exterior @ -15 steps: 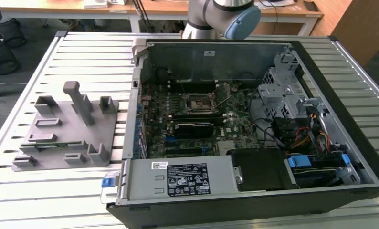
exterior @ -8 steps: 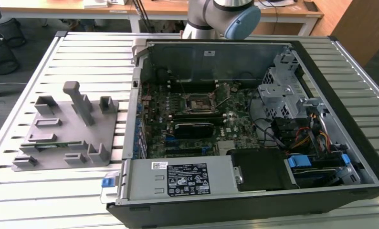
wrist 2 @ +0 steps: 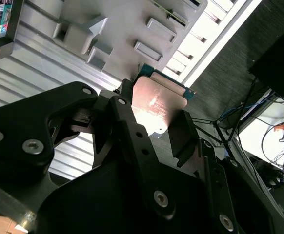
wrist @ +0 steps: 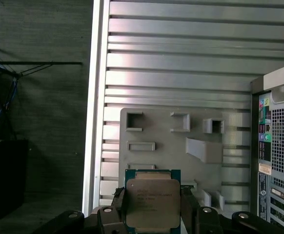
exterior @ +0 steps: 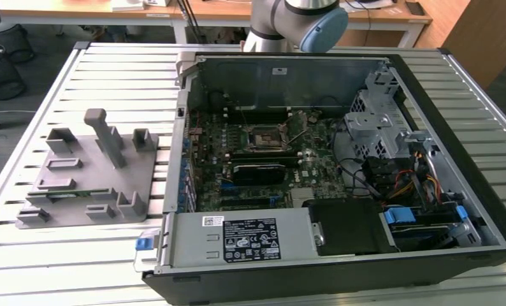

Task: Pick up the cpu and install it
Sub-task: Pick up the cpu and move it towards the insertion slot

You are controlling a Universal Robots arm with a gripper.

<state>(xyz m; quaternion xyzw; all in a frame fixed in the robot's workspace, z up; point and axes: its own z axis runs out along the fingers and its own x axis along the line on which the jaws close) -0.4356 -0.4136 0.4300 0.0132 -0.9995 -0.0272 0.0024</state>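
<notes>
On the exterior view's left the grey fixture point(exterior: 83, 172) lies flat on the slatted desk point(exterior: 117, 64), just beside the open computer case point(exterior: 321, 58); further toward the exterior view's right, inside that case, the motherboard point(exterior: 236, 146) carries the black-framed socket point(exterior: 263, 137) near its middle; the arm point(exterior: 297, 19) rises out of frame behind the case. In the first wrist view the tool point(wrist: 153, 210) is closed onto the cpu point(wrist: 152, 197), the silver-grey top facing the camera with the greenish rim around it; the second wrist view shows the same hold, the black fingers point(wrist 2: 130, 131) clamping two opposite edges. Beyond the chip both wrist views show the fixture's pockets and the desk's slats, so I judge the cpu is lifted clear and hangs over the fixture, not over the case; the socket thus lies from the tool across the case wall, toward the exterior view's right, well apart; the chip is square, and how its edges line up with the socket frame cannot be told here.
</notes>
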